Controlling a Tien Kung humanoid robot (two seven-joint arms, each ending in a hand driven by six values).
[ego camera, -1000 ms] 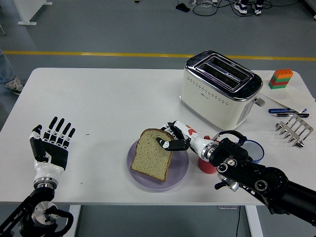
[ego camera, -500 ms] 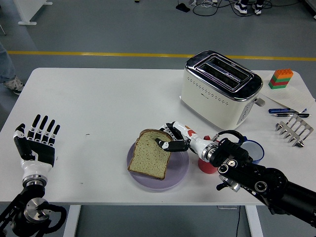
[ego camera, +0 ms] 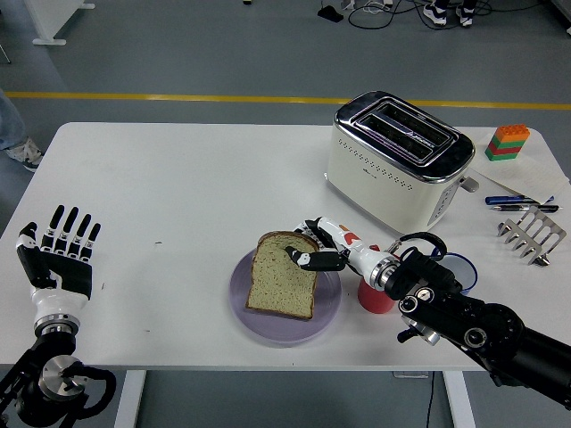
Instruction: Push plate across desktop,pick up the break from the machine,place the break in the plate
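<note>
A slice of brown bread (ego camera: pixel 283 275) lies on the clear purple plate (ego camera: pixel 245 308) near the table's front edge. My right hand (ego camera: pixel 314 247) reaches in from the lower right and its fingers are shut on the bread's right edge. The white and chrome toaster (ego camera: pixel 398 158) stands behind it, its slots empty. My left hand (ego camera: pixel 55 256) is at the table's left front corner, fingers spread upward, holding nothing.
A red cup (ego camera: pixel 376 295) and a blue-rimmed cup (ego camera: pixel 459 270) stand under my right wrist. A brick stack (ego camera: pixel 508 143), pens (ego camera: pixel 522 201) and a metal rack (ego camera: pixel 533 233) lie at the right. A person's leg (ego camera: pixel 13 134) shows at the far left.
The bread has been turned and set flatter on the plate, still in my right hand. My left hand has drawn back to the left, toward the table's corner.
</note>
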